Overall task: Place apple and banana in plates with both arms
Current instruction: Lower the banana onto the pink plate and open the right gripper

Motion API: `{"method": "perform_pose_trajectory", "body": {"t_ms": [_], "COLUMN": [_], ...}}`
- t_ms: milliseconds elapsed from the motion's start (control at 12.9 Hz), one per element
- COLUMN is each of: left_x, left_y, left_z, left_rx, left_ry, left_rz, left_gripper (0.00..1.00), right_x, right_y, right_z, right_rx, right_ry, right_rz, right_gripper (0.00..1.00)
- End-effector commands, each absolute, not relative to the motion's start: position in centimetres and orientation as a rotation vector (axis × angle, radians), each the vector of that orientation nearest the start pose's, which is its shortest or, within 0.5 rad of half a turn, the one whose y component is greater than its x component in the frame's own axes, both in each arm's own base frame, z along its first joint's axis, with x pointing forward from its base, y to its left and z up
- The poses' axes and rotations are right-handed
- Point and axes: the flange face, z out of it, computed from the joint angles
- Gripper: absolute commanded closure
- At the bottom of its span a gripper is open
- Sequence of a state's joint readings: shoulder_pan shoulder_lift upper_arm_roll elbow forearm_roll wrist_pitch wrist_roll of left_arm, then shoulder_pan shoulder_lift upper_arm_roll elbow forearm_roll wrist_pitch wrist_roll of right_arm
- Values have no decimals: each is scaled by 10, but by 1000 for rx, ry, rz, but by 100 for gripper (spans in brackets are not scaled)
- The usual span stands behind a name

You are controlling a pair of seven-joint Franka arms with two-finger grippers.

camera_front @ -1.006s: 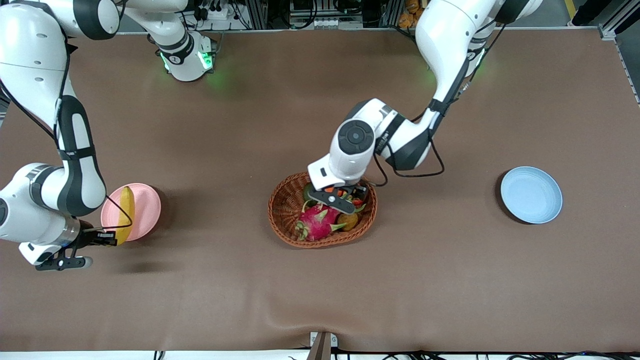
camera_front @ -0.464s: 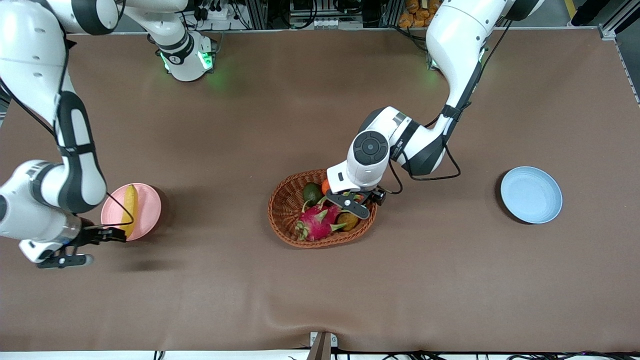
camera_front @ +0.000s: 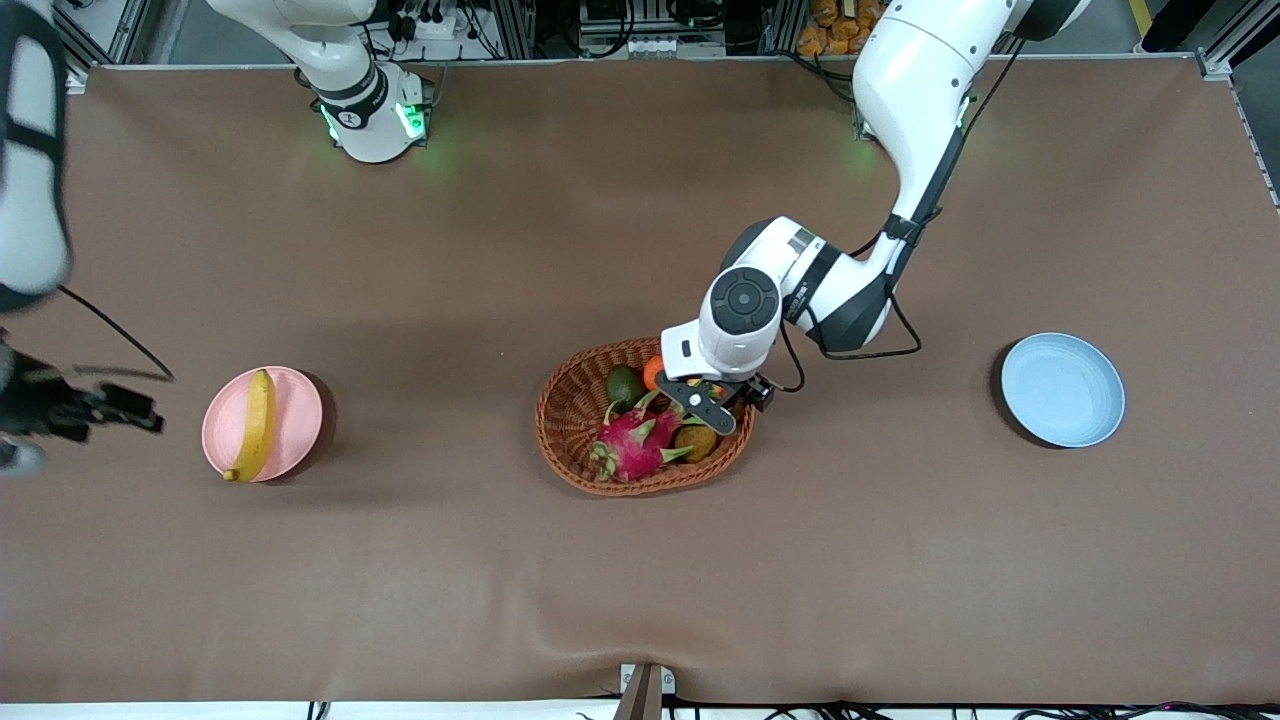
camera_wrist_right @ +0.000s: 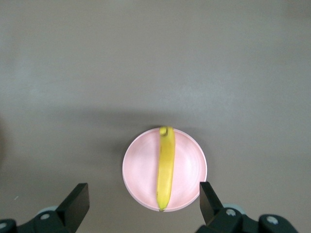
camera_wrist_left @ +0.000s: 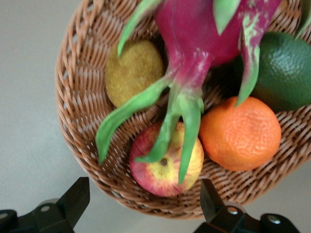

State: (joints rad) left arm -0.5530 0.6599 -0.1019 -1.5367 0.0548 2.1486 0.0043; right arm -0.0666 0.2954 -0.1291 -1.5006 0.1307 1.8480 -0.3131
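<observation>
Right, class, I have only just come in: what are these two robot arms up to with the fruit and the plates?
The banana lies across the pink plate, and the right end effector hangs open over it, holding nothing. The left end effector is open over the woven basket, lined up with the apple, which sits in the basket beside the orange and partly under the dragon fruit. The blue plate, toward the left arm's end of the table, holds nothing yet.

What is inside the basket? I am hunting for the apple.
The basket holds the apple, half under dragon fruit leaves, an orange, an avocado and a kiwi. Anything beneath is hidden.
</observation>
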Motion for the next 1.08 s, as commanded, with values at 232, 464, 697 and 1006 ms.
{"method": "perform_pose_trajectory", "body": {"t_ms": [232,464,697,1006], "left_x": [562,560,559,559], "left_y": [-415,-415,-418,-418], "left_z": [252,247,238,228], "left_rx": [-3040,-3063,-3083,-3090], "left_ry": [989,971,954,944], "left_rz": [89,112,124,132], "left_gripper": [0,0,0,0], "right_x": [572,550,537,531], "right_y": [-124,-109,-90,-66], "right_z": [591,609,619,630], "right_rx": [-3041,-3021,-3014,-3092], "right_ry": [-73,116,163,122], "right_rz": [-43,58,135,156], "right_gripper": [0,0,0,0]}}
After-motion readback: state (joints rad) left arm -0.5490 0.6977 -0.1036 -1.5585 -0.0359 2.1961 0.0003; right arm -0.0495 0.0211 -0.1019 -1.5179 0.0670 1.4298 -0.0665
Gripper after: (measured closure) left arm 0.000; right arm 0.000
